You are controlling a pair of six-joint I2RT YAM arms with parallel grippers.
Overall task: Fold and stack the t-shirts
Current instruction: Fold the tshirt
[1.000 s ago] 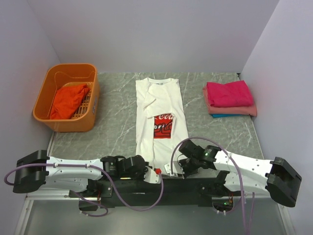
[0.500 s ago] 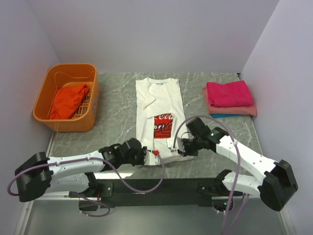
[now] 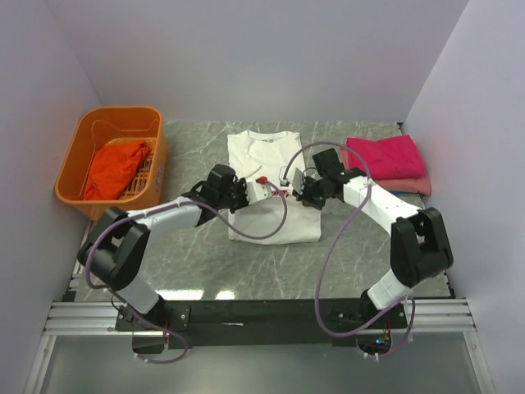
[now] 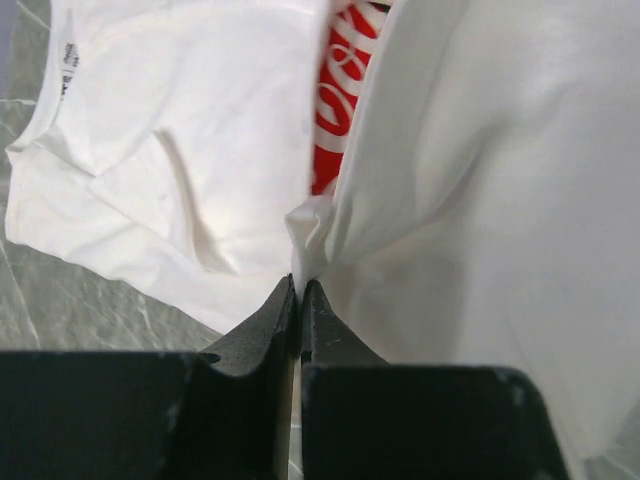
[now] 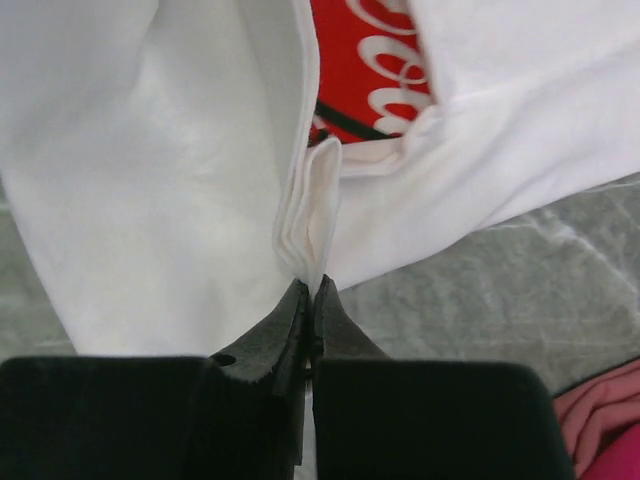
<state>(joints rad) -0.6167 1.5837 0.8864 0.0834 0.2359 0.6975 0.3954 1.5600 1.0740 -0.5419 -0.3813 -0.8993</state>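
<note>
Where both arms meet over the middle of the surface (image 3: 189, 254), the white t-shirt (image 3: 275, 223) lies doubled over its red print.

Left end effector (image 4: 298, 290): closed tight on a fold of its edge, probably the hem.
Right end effector (image 5: 310, 290): likewise clamped on that shirt.

Magenta t-shirt (image 3: 385, 156) on pink t-shirt (image 3: 408, 187), 2 o'clock.
Orange-red t-shirt (image 3: 115, 168) in orange basket (image 3: 82, 139), 10 o'clock.

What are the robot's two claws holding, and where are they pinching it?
Both hold the white t-shirt: the left gripper pinches its folded edge on one side, the right gripper the bunched edge on the other.
</note>
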